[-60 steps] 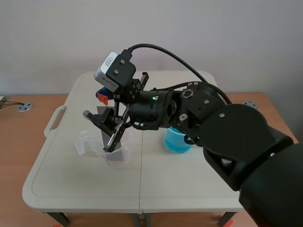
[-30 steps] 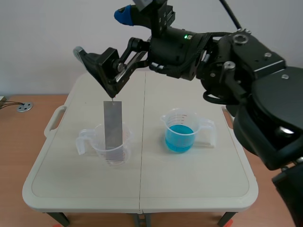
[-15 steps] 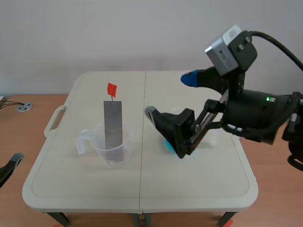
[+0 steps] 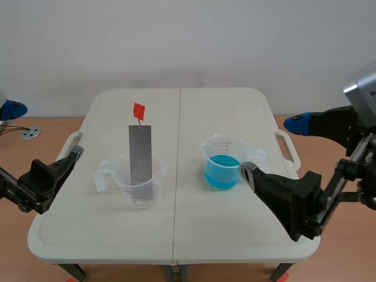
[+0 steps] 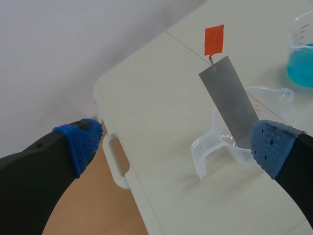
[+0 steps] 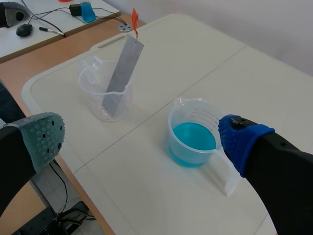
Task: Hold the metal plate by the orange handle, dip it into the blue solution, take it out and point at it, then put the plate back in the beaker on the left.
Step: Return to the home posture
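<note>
Right arm has pulled back from mid-counter (image 4: pixel 176 235) to the right edge, and left arm has come further in at the left edge. Plate (image 4: pixel 140 154) unchanged. Right pincer (image 4: pixel 270 147) gapes wide and holds nothing, near the blue beaker (image 4: pixel 222 167). Left pincer (image 5: pixel 175 144) is also spread wide and empty, just off the left edge, near the clear beaker (image 4: pixel 138 187). Plate stands tilted in the clear beaker, leaning on its rim, orange handle (image 4: pixel 138 110) on top, touched by neither pincer. Beakers sit either side of the counter's centre seam, well apart.
</note>
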